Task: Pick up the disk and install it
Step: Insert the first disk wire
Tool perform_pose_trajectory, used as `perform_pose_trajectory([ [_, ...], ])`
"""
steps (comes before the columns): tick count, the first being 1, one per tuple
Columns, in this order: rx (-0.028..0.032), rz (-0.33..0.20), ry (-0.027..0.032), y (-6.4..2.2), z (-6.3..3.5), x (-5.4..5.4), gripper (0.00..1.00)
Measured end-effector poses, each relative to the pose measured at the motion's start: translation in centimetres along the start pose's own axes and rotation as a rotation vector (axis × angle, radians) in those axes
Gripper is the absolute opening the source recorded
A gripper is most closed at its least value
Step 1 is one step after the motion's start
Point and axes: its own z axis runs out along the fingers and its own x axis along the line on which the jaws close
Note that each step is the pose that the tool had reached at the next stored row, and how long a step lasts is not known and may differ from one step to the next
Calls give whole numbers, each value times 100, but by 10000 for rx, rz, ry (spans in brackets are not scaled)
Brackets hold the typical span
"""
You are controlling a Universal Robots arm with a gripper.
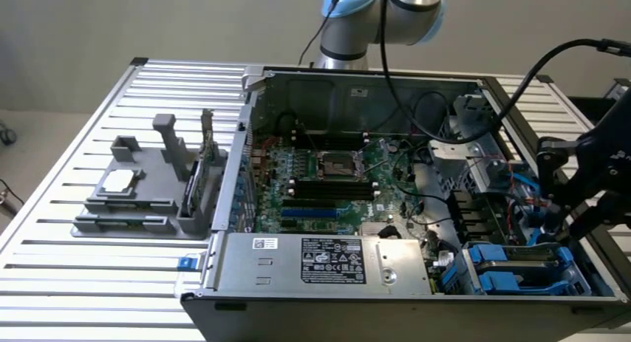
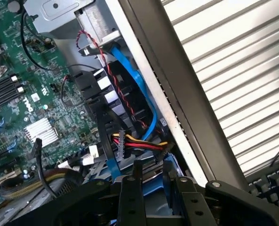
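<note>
Here's the disk (image 1: 519,259), a flat silver-grey hard drive framed by a blue plastic carrier. It lies low in the near corner on the exterior view's right of the open black-and-grey computer case (image 1: 247,128). The black claw (image 1: 577,231) hangs right at the disk's right-hand end, just above the case wall. I can't tell whether it is clamped or loose. In the wrist view a patch of blue plastic (image 2: 151,197) sits hard against the claw (image 2: 157,186), though I can't say whether that is the carrier.

Just beyond it are a red, yellow and black wire bundle (image 2: 139,143) and a curving blue cable (image 2: 140,87). To the exterior view's left of the disk, along the near edge, lies the long grey metal power-supply box (image 1: 326,261). The green motherboard (image 1: 326,176) is behind it. Outside the case, further left on the slatted metal table (image 1: 69,283), stands a grey plastic fixture (image 1: 148,202) carrying a small square silver chip (image 1: 118,181).
</note>
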Motion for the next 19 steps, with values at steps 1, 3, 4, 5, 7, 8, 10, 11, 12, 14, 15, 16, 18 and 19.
perform_pose_trajectory([
  [1,4,190,-1,0,13,0,31],
  [3,14,551,-5,0,34,1,31],
  [4,19,730,-6,0,43,1,31],
  [5,24,910,-8,0,50,2,31],
  [7,33,1236,-11,0,62,2,31],
  [8,36,1376,-12,-1,69,2,31],
  [10,47,1579,-17,0,80,1,31],
  [11,52,1651,-19,1,85,-1,31],
  [12,67,1686,-24,6,86,-10,31],
  [14,88,1696,3,10,87,-21,31],
  [15,100,1711,21,13,90,-26,31],
  [16,103,1787,22,13,94,-26,31],
  [18,112,2135,20,12,108,-25,31],
  [19,117,2314,19,12,118,-25,31],
])
